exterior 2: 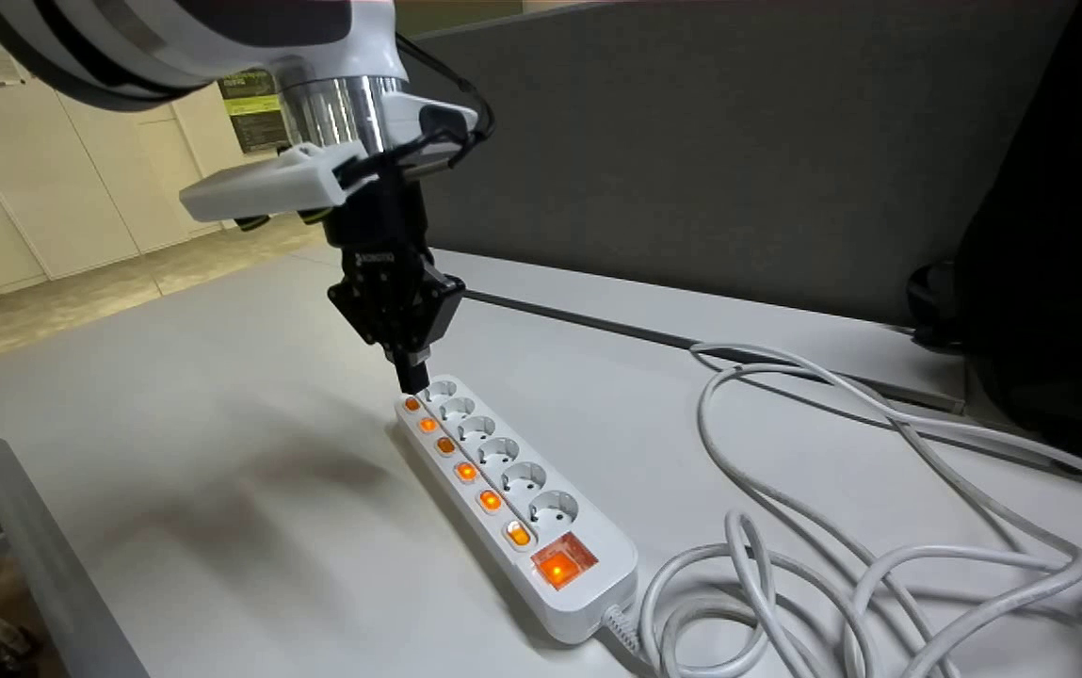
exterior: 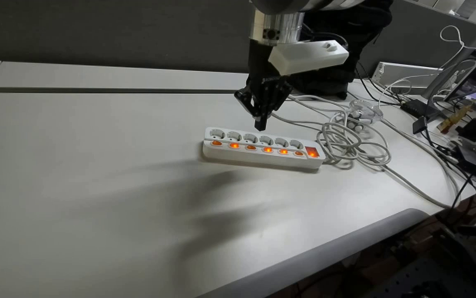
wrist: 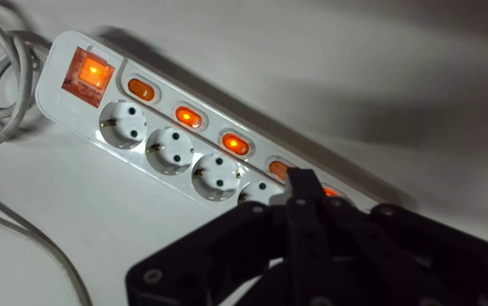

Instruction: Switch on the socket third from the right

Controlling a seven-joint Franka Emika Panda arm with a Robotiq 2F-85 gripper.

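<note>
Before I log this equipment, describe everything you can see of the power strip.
The power strip is white, long, apparently plastic, lying face up on the table. Six round sockets hold no plugs; beside each sits an orange switch, three lit. A bigger orange-red switch glows near the end where a white cord leaves. The gripper hangs above, seemingly apart.

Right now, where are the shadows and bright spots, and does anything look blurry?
Both exterior views: soft shadows cross the table; in an exterior view, the black bag is nearly featureless. Wrist view: a shadow band edges the power strip, a bright spot glows in the large switch, and the shut jaws look slightly soft.
</note>
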